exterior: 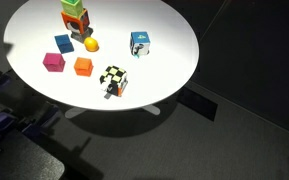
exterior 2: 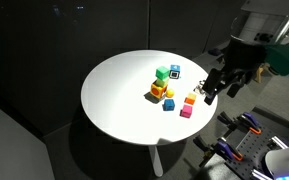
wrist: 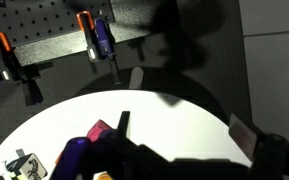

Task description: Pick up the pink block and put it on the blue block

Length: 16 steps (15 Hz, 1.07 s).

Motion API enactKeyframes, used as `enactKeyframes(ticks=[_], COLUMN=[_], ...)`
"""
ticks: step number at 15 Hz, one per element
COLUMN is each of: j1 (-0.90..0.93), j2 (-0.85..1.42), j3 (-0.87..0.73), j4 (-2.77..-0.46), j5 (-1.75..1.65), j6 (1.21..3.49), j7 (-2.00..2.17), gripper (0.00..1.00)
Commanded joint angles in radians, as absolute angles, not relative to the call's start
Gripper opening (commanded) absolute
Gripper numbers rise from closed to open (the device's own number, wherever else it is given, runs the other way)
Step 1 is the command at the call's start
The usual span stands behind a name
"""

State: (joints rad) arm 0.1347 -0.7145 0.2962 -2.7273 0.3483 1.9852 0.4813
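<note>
The pink block (exterior: 53, 62) sits on the round white table (exterior: 164, 70), next to an orange block (exterior: 83, 66). The blue block (exterior: 63, 43) stands just behind the pink one. Both also show in an exterior view, pink (exterior 2: 186, 112) and blue (exterior 2: 168, 105). My gripper (exterior 2: 211, 92) hangs open and empty in the air at the table's edge, a short way from the pink block. In the wrist view the fingers (wrist: 182, 130) are spread over bare table, with the pink block (wrist: 99, 130) just outside one finger. The blue block is hidden there.
A green block on a red-orange one (exterior: 72, 10), a yellow ball (exterior: 91, 44), a light blue and white patterned cube (exterior: 140, 43) and a black, white and yellow checkered cube (exterior: 114, 80) share the table. Clamps hang on a pegboard (wrist: 44, 45) beyond it.
</note>
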Motion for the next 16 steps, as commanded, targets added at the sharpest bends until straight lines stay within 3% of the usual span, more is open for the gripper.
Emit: enactKeyframes(ticks=[1,16], j1=[0.092,-0.022], j2=[-0.734,-0.481], j3=[0.290,0.177], j4=[-2.748,-2.663], j5=[0.268,0.033], j6=[2.005,2.251], j7=[0.485,0.367], gripper=[1.00,1.00])
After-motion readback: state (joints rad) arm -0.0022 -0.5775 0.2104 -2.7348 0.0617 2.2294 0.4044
